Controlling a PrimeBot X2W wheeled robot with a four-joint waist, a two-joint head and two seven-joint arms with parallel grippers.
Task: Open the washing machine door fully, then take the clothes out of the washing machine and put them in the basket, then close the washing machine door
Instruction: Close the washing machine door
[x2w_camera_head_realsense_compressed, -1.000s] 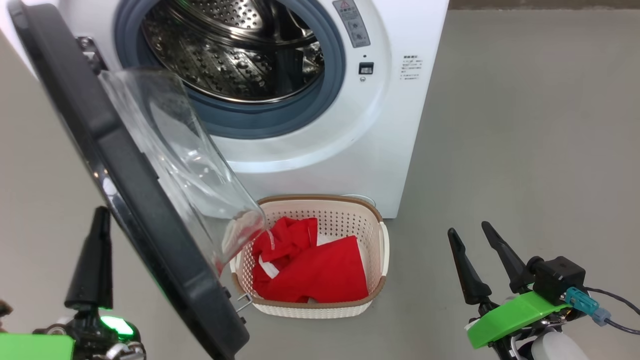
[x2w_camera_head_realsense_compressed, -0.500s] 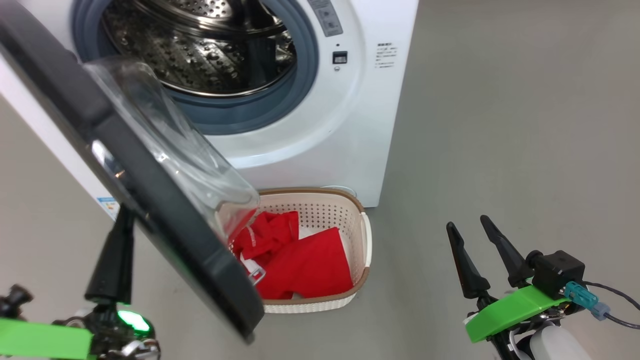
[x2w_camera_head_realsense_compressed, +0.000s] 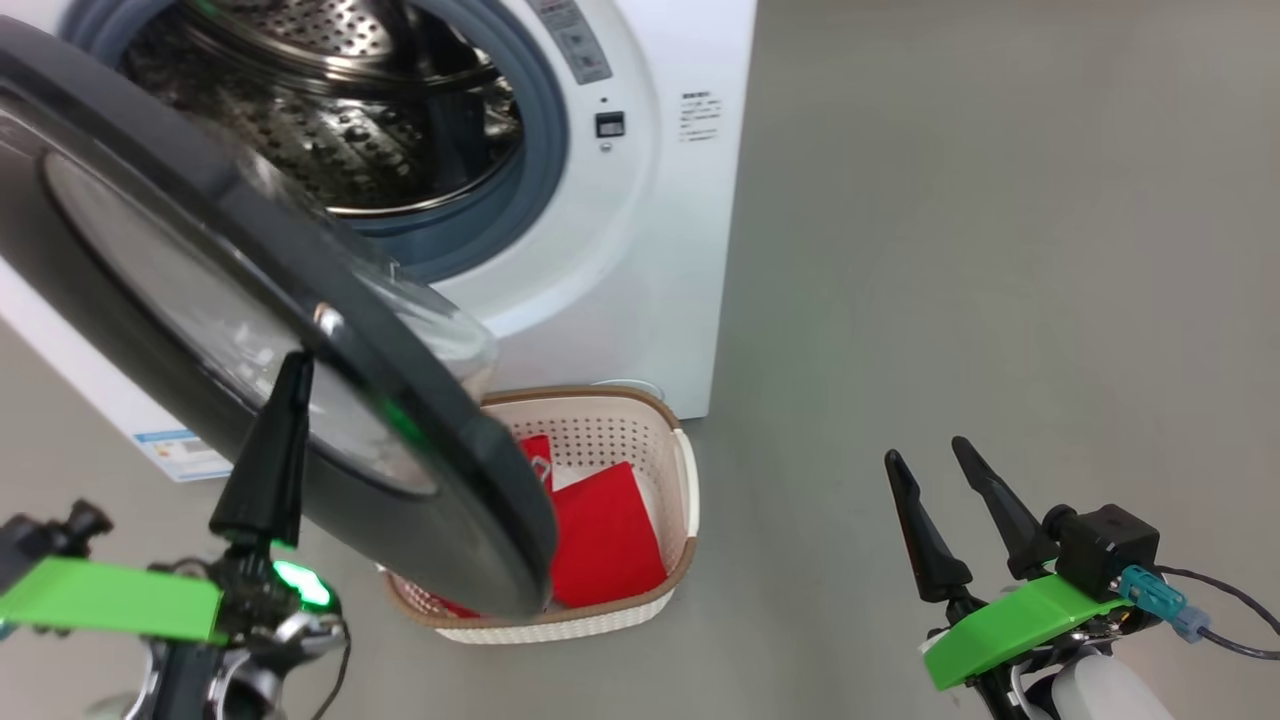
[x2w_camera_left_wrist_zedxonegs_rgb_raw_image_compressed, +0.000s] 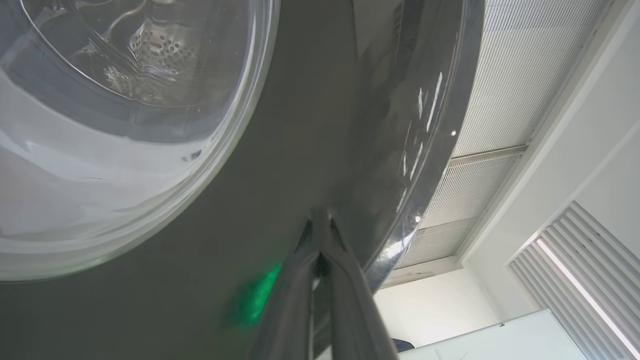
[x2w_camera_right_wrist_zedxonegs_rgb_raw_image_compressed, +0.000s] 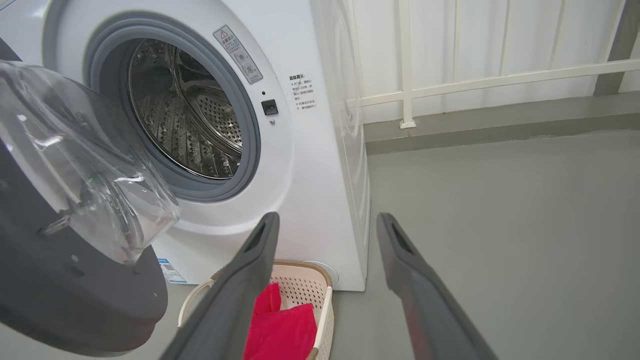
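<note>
While our left gripper (x2w_camera_left_wrist_zedxonegs_rgb_raw_image_compressed: 320, 222), fingers pressed together, touches the door's (x2w_camera_head_realsense_compressed: 450, 450) outer face, we see the door half open before the washer (x2w_camera_head_realsense_compressed: 640, 250); red clothes (x2w_camera_head_realsense_compressed: 605, 540) lie in the basket (x2w_camera_head_realsense_compressed: 690, 480) below, and our right gripper (x2w_camera_head_realsense_compressed: 924, 448) hovers spread, well apart at right.

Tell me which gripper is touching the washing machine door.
The left gripper: its shut fingers rest against the washing machine door on its black rim, while the right gripper hangs open over the floor, apart from it.
</note>
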